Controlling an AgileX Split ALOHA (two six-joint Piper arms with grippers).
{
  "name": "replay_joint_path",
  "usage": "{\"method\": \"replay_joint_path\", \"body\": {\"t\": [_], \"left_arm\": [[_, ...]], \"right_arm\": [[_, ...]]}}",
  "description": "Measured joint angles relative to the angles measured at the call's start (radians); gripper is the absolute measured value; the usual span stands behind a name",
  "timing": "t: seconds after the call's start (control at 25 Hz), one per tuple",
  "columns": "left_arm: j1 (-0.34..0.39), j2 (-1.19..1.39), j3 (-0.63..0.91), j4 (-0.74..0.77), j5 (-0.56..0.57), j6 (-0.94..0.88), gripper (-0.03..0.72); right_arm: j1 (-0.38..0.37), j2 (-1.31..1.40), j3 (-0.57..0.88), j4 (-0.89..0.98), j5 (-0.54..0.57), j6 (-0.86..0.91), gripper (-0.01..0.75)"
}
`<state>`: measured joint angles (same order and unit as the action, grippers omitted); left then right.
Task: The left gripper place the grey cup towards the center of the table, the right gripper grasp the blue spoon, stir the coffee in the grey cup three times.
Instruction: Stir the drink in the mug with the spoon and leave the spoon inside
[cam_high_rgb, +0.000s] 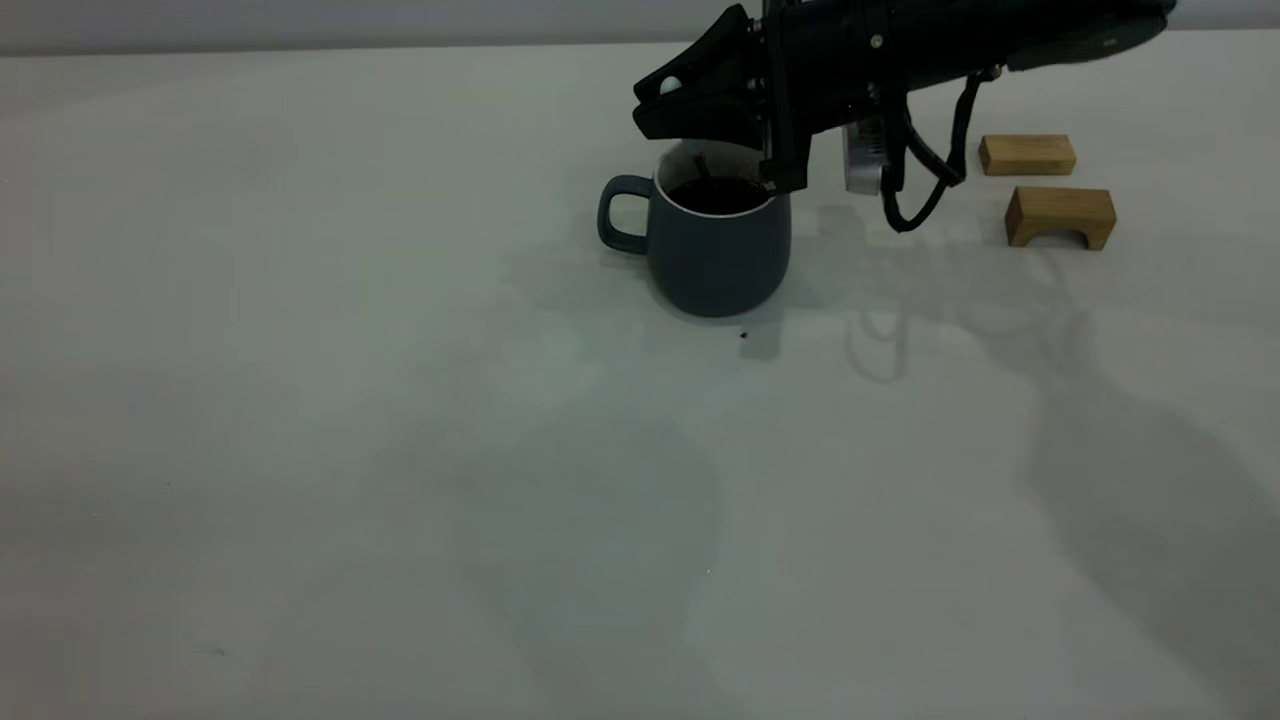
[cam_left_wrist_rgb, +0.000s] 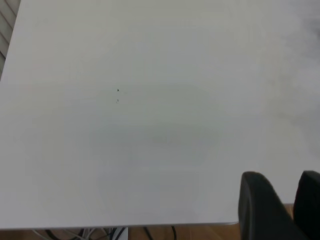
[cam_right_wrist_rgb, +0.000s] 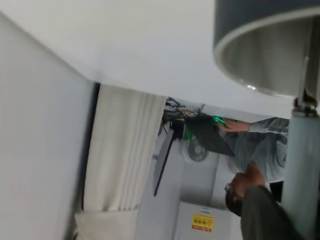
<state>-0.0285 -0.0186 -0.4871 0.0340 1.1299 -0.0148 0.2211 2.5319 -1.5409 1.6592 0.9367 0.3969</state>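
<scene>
The grey cup (cam_high_rgb: 715, 250) stands on the table (cam_high_rgb: 400, 450) a little right of its middle, handle pointing left, with dark coffee (cam_high_rgb: 720, 194) inside. Just above the cup's rim, my right gripper (cam_high_rgb: 660, 105) is shut on the blue spoon (cam_high_rgb: 671, 86). The spoon's grey neck slants down into the coffee. In the right wrist view the blue spoon handle (cam_right_wrist_rgb: 301, 170) sits beside a dark finger (cam_right_wrist_rgb: 265, 215), and the cup's rim (cam_right_wrist_rgb: 250, 37) is close ahead. My left gripper (cam_left_wrist_rgb: 287, 195) hovers empty over the table's edge, open by a narrow gap. It is out of the exterior view.
Two tan wooden blocks (cam_high_rgb: 1027, 154) (cam_high_rgb: 1060, 215) lie right of the cup, behind the right arm's hanging cable. A tiny dark speck (cam_high_rgb: 743, 335) marks the table in front of the cup. A person (cam_right_wrist_rgb: 252, 150) sits beyond the table's edge.
</scene>
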Motion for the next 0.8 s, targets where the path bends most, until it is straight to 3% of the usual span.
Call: {"method": "replay_joint_path", "body": {"t": [0.44, 0.56, 0.8], "left_arm": [[0.0, 0.0, 0.0, 0.0, 0.0, 0.0, 0.243], [0.0, 0.0, 0.0, 0.0, 0.0, 0.0, 0.243], [0.0, 0.0, 0.0, 0.0, 0.0, 0.0, 0.243]], "right_arm": [[0.001, -0.011, -0.003, -0.062, 0.004, 0.262, 0.122], [0.01, -0.011, -0.003, -0.006, 0.049, 0.247, 0.122], [0.02, -0.011, -0.003, 0.092, 0.1, 0.053, 0.122]]}}
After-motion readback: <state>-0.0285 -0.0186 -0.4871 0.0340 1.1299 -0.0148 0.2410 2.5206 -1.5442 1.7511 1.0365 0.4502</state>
